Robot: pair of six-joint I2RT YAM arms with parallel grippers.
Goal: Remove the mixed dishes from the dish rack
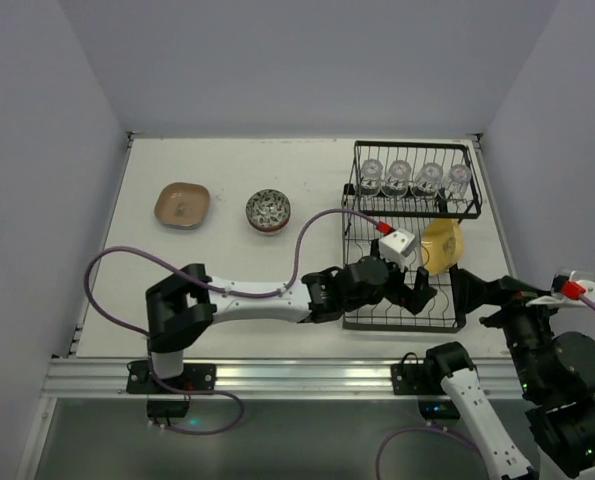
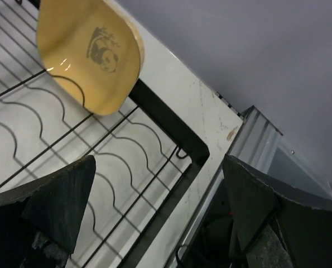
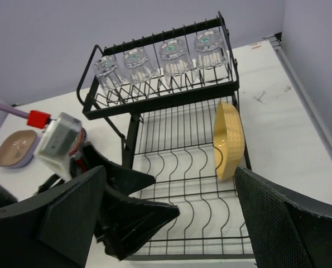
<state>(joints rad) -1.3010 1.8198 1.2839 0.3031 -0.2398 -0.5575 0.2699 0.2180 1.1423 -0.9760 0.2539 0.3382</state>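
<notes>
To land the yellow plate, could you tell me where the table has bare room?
Bare table runs along the far edge, behind the brown plate and bowl. Crowded: a cable crosses beside the rack, the left gripper fills its lower tier, glasses line its shelf.

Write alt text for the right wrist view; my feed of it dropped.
A black two-tier dish rack holds four clear glasses in a row on its upper shelf and one yellow plate standing on edge in the lower slots. The left gripper, jaws open, hangs over the lower tier at left.
</notes>
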